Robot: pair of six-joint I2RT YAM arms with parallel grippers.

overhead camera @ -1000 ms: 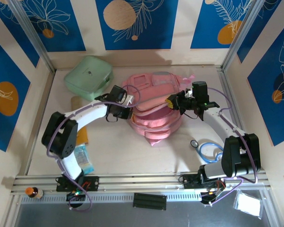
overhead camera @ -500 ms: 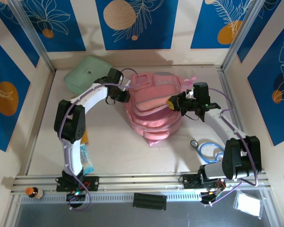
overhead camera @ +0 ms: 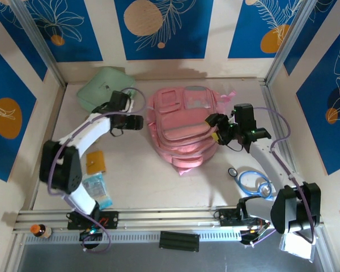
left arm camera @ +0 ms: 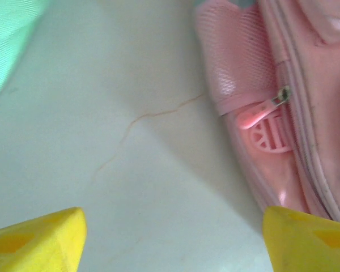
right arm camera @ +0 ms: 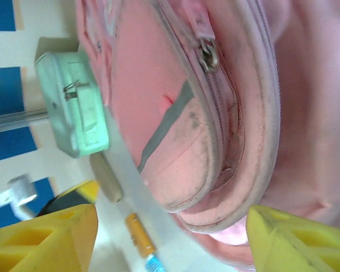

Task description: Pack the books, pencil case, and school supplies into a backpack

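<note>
The backpack (overhead camera: 181,130) is laid mid-table (overhead camera: 136,170), its inside hidden and its edges cut off in both wrist views. The left gripper (overhead camera: 137,122) is spread empty just beside its left side, the right gripper (overhead camera: 214,127) likewise at its right edge. The pencil case (right arm camera: 107,180) is glimpsed, blurred, beyond it.

Backpack (overhead camera: 184,127) mid-table, case (overhead camera: 99,90) behind-left of it, book (overhead camera: 95,162) front-left, packet (overhead camera: 97,190) just before the book, perhaps a cord loop (overhead camera: 250,180) front-right.
</note>
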